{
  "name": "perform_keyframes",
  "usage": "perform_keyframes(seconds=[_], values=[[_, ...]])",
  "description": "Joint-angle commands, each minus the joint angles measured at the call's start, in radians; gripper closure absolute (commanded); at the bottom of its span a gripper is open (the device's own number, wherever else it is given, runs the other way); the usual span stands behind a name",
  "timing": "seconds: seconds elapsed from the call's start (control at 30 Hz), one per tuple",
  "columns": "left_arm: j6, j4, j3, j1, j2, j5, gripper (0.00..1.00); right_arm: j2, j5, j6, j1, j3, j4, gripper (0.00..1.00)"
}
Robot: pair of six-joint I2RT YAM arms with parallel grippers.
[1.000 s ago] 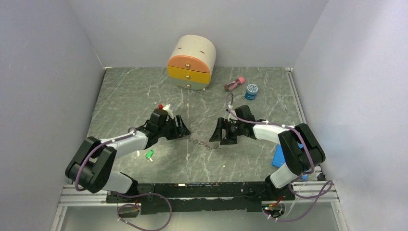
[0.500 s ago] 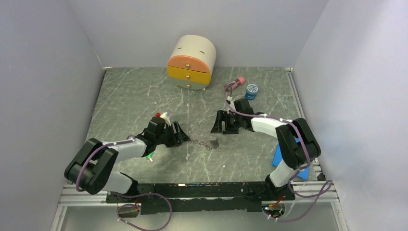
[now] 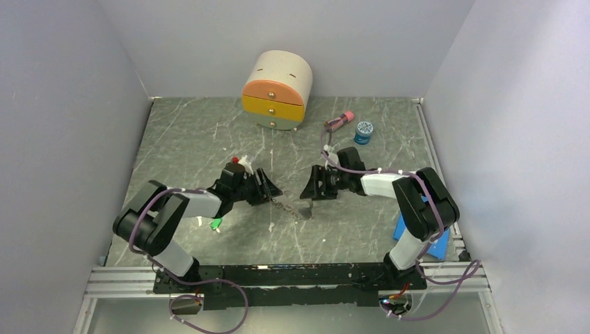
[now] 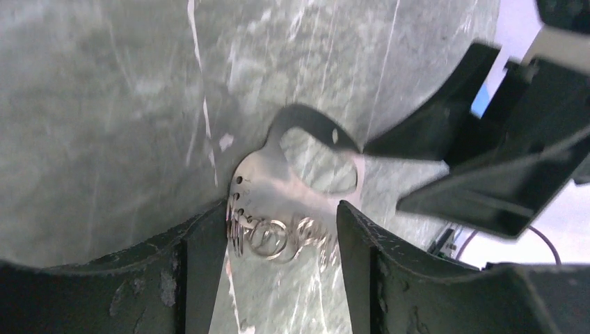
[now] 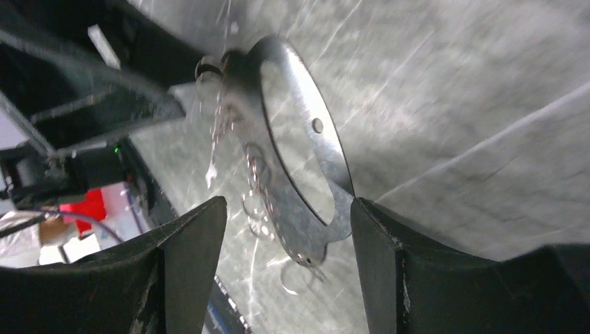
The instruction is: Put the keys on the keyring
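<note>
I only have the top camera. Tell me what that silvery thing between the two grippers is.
Observer: The left wrist view shows the keyring up close. It is a flat metal tag with an oval cut-out, and small linked rings hang off one end.
Operator: Report the left gripper.
Observer: The left gripper has its jaws apart and the linked rings lie in the gap. I cannot tell whether it touches them.
Operator: Now the right one.
Observer: The right gripper is open too. Its camera shows the tag lying on the table in line with the gap.
</note>
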Motion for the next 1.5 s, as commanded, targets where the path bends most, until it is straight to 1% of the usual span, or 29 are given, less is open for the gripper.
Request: perform_keyframes(seconds=[0.0,0.2,0.27,0.33,0.4,0.5,0.6,0.73,0.9,1.03,1.23,1.47], values=[[0.053,-0.04,0.098,-0.004,0.064,0.004,0.38,-0.033,-0.08,0.056,0.039,-0.092,0.039,0.32],[0.113,-0.082,0.231,-0.003,0.15,0.025,0.38,-0.057,-0.117,0.174,0.104,-0.172,0.163,0.32],[0.133,-0.093,0.263,-0.002,0.173,0.031,0.38,-0.054,-0.118,0.205,0.128,-0.175,0.206,0.32],[0.156,-0.123,0.282,-0.003,0.174,0.018,0.37,-0.056,-0.102,0.214,0.139,-0.165,0.208,0.32],[0.178,-0.171,0.285,-0.003,0.145,-0.015,0.35,-0.076,-0.072,0.209,0.14,-0.156,0.192,0.32],[0.206,-0.267,0.268,-0.003,0.068,-0.076,0.32,-0.115,0.005,0.154,0.139,-0.117,0.084,0.3],[0.216,-0.336,0.234,-0.002,-0.034,-0.117,0.31,-0.139,0.081,0.104,0.137,-0.083,0.004,0.29],[0.184,-0.371,0.156,-0.002,-0.14,-0.127,0.3,-0.115,0.135,0.06,0.135,-0.041,-0.06,0.29],[0.088,-0.291,0.05,-0.001,-0.198,-0.066,0.32,-0.072,0.099,0.07,0.134,-0.043,-0.041,0.29],[0.049,-0.218,0.013,-0.002,-0.173,-0.034,0.32,-0.051,0.05,0.1,0.136,-0.058,0.004,0.29],[0.033,-0.094,0.021,-0.001,-0.036,0.012,0.34,-0.039,0.02,0.122,0.139,-0.077,0.019,0.3],[0.032,0.02,0.124,-0.005,0.133,0.096,0.37,-0.047,0.002,0.14,0.151,-0.103,0.043,0.3]])
